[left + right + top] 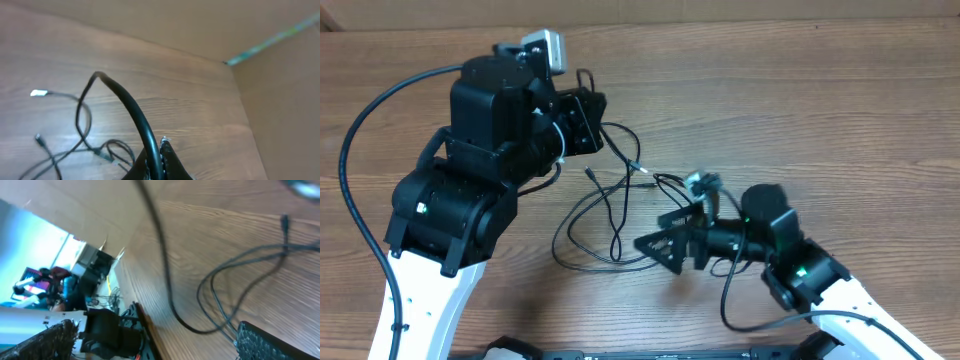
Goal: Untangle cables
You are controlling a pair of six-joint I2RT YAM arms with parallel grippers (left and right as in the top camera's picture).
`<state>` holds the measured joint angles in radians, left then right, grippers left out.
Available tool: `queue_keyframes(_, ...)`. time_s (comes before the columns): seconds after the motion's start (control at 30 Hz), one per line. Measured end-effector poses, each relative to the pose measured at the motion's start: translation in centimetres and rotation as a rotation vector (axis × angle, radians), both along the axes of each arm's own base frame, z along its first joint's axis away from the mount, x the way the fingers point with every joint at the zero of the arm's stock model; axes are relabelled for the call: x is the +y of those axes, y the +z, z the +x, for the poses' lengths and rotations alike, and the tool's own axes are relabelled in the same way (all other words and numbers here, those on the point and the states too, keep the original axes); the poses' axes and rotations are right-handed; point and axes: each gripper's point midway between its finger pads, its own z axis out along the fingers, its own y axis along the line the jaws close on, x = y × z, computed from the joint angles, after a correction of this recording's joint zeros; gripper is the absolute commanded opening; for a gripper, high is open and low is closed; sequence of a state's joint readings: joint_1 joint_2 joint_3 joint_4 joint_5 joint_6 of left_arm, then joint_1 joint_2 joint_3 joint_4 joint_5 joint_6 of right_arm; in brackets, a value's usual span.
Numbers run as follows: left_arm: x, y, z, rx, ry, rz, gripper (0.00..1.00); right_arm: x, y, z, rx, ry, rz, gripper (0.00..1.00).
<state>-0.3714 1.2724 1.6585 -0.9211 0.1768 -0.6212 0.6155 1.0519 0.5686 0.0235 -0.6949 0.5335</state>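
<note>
Wood table [820, 100], left tool [159, 162] pinching cables [136, 115], close-up

wood-grain table [820, 110] fills the overhead view, warm brown, grain running from 9 to 3 o'clock. up at 12 o'clock a plain tan wall [720, 12] borders it. over on the left wrist view, two tan panels meet in a corner [226, 62] at about 1 o'clock, and a blurred teal strip [280, 35] runs off toward 2. right wrist view now: past the table edge at 9 o'clock there's bright bluish light [25, 235], a dark boxy shape [95, 262] and a red blob [57, 272], too blurred to name.
</note>
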Motion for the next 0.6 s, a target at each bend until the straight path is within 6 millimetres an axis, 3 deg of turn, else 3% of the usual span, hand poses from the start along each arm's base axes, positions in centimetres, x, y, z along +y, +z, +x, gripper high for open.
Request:
queue_keyframes(0.2,1.0,-0.4,0.4,0.048,0.109,-0.042,0.04,1.9,-0.2,0.1,-0.129,-0.081,-0.06,1.0)
queue_keyframes(0.43,1.3,-0.4,0.5,0.063,0.145,-0.066,0.04,3.3,-0.8,2.8,-0.246,-0.239,-0.102,0.96)
queue_keyframes(0.53,1.4,-0.4,0.5,0.067,0.154,-0.072,0.04,4.3,-2.6,4.2,-0.253,-0.264,-0.123,0.8)
queue_keyframes(0.6,1.4,-0.4,0.5,0.068,0.156,-0.074,0.04,5.0,-3.8,4.5,-0.248,-0.248,-0.128,0.51)
